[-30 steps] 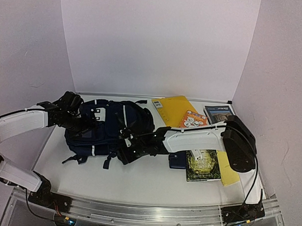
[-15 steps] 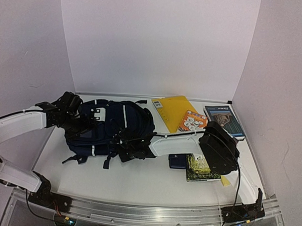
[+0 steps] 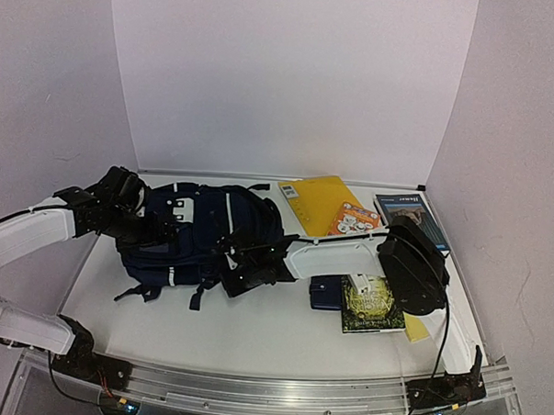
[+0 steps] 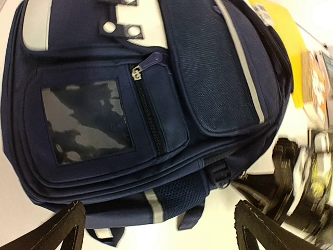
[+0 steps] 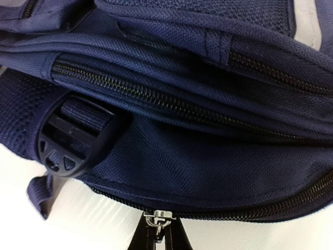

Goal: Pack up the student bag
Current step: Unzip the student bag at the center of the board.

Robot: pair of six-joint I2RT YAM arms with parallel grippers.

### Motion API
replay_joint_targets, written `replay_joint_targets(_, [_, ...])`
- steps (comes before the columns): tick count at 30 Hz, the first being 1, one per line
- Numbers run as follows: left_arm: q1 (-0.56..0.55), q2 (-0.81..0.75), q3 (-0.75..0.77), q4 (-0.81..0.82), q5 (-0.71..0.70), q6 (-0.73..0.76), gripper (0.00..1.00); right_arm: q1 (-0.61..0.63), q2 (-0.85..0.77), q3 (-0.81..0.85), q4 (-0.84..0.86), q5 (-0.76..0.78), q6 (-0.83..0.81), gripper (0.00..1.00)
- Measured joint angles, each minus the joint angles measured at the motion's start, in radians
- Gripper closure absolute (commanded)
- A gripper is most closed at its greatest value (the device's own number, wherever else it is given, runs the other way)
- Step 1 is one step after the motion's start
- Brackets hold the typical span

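Right gripper [image 5: 156,237] has its two dark fingers pressed together on a small metal zipper pull [image 5: 156,219], at the lower edge of the student bag [image 5: 182,130]. Above the pull runs a long zipper [image 5: 156,101] with fine dark teeth, and beside it a black plastic buckle [image 5: 67,143] with a rounded end sits on a woven strap against mesh fabric. From above, the student bag [image 3: 203,227] lies flat on the white table [image 3: 253,326], to the left of the middle, and the right gripper [image 3: 233,274] meets its near side. Left gripper [image 4: 158,208] hovers over the other end with the fingers spread wide and holds nothing; from above, this left gripper [image 3: 161,225] is at the bag's left end. Its camera shows coarse navy cloth, a shiny clear window pocket [image 4: 86,120], a short zipper next to it, a pale patch [image 4: 122,28] with round dots, and a thin grey stripe [image 4: 244,57]. Right of the bag lie a yellow folder [image 3: 319,200], an orange booklet [image 3: 355,220], a blue book [image 3: 405,213], a green book [image 3: 372,305] and a small navy wallet [image 3: 327,292].
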Motion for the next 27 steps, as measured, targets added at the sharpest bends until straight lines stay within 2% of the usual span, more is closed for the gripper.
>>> replay_joint_targets(4, [-0.002, -0.011, 0.002, -0.027, 0.009, 0.112, 0.09, -0.043, -0.009, -0.014, 0.000, -0.131, -0.023, 1.00])
replay_joint_targets(14, [-0.038, -0.115, 0.002, -0.021, 0.092, 0.400, 0.18, -0.113, -0.009, -0.019, -0.003, -0.407, -0.061, 1.00])
replay_joint_targets(19, [-0.112, -0.165, 0.001, -0.021, 0.041, 0.542, 0.19, -0.141, -0.009, -0.019, -0.004, -0.488, -0.060, 1.00])
replay_joint_targets(23, [-0.250, -0.057, -0.001, -0.003, -0.039, 0.634, 0.20, -0.156, -0.009, -0.019, -0.005, -0.537, -0.054, 1.00])
replay_joint_targets(27, [-0.370, 0.166, 0.002, 0.009, -0.140, 0.697, 0.24, -0.162, -0.009, -0.019, -0.005, -0.578, -0.039, 1.00])
